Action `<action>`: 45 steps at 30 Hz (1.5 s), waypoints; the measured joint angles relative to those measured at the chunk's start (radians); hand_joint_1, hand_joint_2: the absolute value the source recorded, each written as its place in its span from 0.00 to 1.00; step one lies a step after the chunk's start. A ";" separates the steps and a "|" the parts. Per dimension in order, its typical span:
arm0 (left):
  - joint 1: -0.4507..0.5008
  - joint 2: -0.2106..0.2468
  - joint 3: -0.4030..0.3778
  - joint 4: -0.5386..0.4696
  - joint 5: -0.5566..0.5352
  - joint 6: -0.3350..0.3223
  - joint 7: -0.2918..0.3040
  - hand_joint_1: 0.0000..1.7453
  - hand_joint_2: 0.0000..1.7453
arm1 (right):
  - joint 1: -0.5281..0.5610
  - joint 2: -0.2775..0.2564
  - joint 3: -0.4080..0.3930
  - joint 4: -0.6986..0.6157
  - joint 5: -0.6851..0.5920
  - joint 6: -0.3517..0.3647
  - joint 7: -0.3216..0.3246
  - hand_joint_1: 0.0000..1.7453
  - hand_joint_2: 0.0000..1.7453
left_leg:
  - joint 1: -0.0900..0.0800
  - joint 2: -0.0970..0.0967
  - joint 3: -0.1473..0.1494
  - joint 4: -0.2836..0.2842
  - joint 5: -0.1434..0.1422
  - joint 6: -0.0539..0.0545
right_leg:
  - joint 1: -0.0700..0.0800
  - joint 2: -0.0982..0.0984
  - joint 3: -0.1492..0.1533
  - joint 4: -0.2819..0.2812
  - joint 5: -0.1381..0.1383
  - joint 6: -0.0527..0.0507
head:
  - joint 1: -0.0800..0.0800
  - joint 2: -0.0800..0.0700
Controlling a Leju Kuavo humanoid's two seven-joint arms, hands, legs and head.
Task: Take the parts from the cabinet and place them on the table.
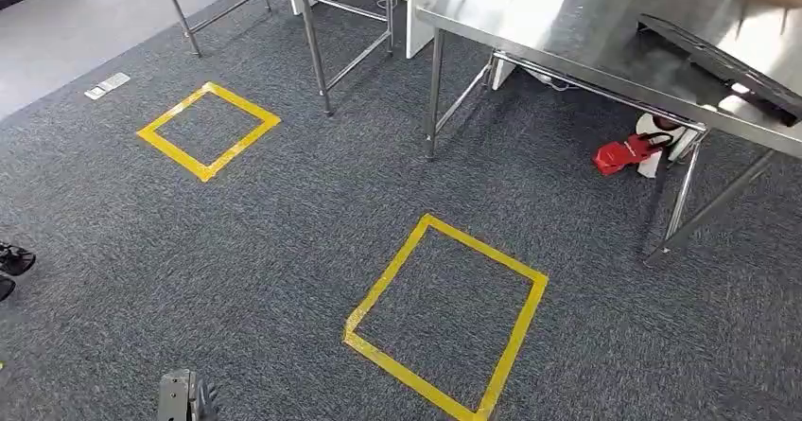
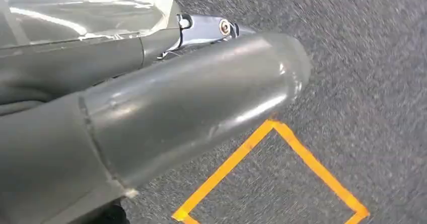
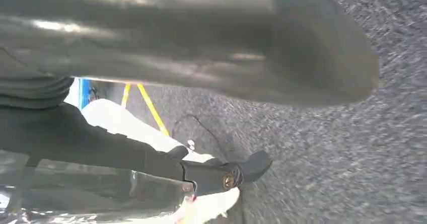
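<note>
Grey carpet [image 1: 284,222] covers the floor, with a steel worktop [image 1: 586,24] at the upper right of the head view carrying a dark flat tray [image 1: 719,57] near its edge; whether anything lies in the tray cannot be told. Two yellow tape squares mark the carpet, one near [image 1: 444,317] and one farther off [image 1: 208,130]. A red object [image 1: 624,151] lies under the worktop beside its legs. The left hand [image 2: 191,98] holds nothing, its fingers over the carpet. The right hand [image 3: 201,38] likewise holds nothing between its thumb and dark fingers.
</note>
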 joint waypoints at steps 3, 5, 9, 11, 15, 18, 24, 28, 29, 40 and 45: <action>-0.003 -0.008 0.000 0.002 0.034 -0.060 0.006 0.00 0.00 | -0.001 -0.001 0.006 0.000 0.008 0.007 0.005 0.00 0.00 | -0.014 0.009 0.009 -0.043 -0.002 0.023 | 0.016 -0.024 0.000 0.007 -0.005 0.017 | 0.010 0.000; -0.007 -0.013 -0.005 0.020 0.055 -0.100 0.004 0.00 0.00 | -0.007 0.000 0.013 0.000 0.026 0.023 0.018 0.00 0.00 | -0.021 -0.015 0.003 -0.051 0.008 0.042 | 0.018 -0.049 0.005 0.006 -0.001 0.031 | 0.007 0.000; -0.031 -0.023 -0.024 0.047 0.061 -0.129 0.002 0.00 0.00 | -0.002 0.002 0.026 0.000 0.045 0.041 0.023 0.00 0.00 | -0.015 -0.056 -0.010 -0.058 0.029 0.071 | 0.003 0.075 -0.094 0.206 -0.114 0.021 | 0.014 0.000; -0.032 -0.021 -0.039 0.056 0.036 -0.131 0.016 0.00 0.00 | 0.001 -0.003 0.035 0.001 0.057 0.052 0.023 0.00 0.00 | -0.017 -0.085 -0.017 -0.057 0.034 0.072 | 0.005 0.085 -0.154 0.334 -0.149 0.027 | 0.015 0.000; -0.030 -0.010 -0.071 0.061 -0.030 -0.121 0.051 0.00 0.00 | 0.005 -0.013 0.039 0.001 0.068 0.076 0.024 0.00 0.00 | -0.017 -0.144 -0.018 -0.056 0.041 0.064 | 0.001 0.126 -0.030 0.077 -0.030 0.054 | 0.016 0.000; -0.028 -0.005 -0.083 0.060 -0.048 -0.116 0.068 0.00 0.00 | 0.005 -0.019 0.047 0.003 0.075 0.088 0.030 0.00 0.00 | -0.021 -0.173 -0.031 -0.052 0.048 0.047 | 0.007 0.178 -0.009 0.008 -0.004 0.037 | 0.015 0.000; -0.018 0.005 -0.095 0.058 -0.061 -0.114 0.073 0.00 0.00 | 0.007 -0.021 0.057 0.004 0.079 0.092 0.034 0.00 0.00 | -0.017 -0.072 -0.118 0.112 -0.053 0.016 | -0.003 0.091 0.003 -0.005 0.008 -0.001 | 0.004 0.000; 0.001 0.006 -0.097 0.055 -0.078 -0.117 0.090 0.00 0.00 | 0.005 -0.024 0.063 0.004 0.089 0.105 0.038 0.00 0.00 | 0.003 -0.055 -0.159 0.219 -0.071 -0.004 | -0.001 0.027 -0.007 -0.005 0.004 -0.005 | 0.004 0.000; 0.007 0.006 -0.098 0.051 -0.084 -0.121 0.096 0.00 0.00 | 0.004 -0.023 0.063 0.004 0.092 0.108 0.040 0.00 0.00 | 0.009 -0.046 -0.116 0.145 -0.038 -0.008 | -0.003 0.016 -0.007 -0.004 0.002 -0.002 | 0.003 0.000; 0.017 0.006 -0.110 0.026 -0.116 -0.136 0.112 0.00 0.00 | 0.003 -0.016 0.063 0.005 0.093 0.105 0.041 0.00 0.00 | -0.008 -0.057 -0.023 -0.047 0.029 0.061 | -0.008 0.077 -0.069 0.189 -0.114 0.040 | 0.016 0.000; 0.017 0.006 -0.110 0.026 -0.116 -0.136 0.112 0.00 0.00 | 0.004 -0.016 0.063 0.005 0.094 0.105 0.041 0.00 0.00 | -0.008 -0.060 -0.023 -0.047 0.029 0.061 | -0.008 0.078 -0.078 0.204 -0.121 0.040 | 0.016 0.000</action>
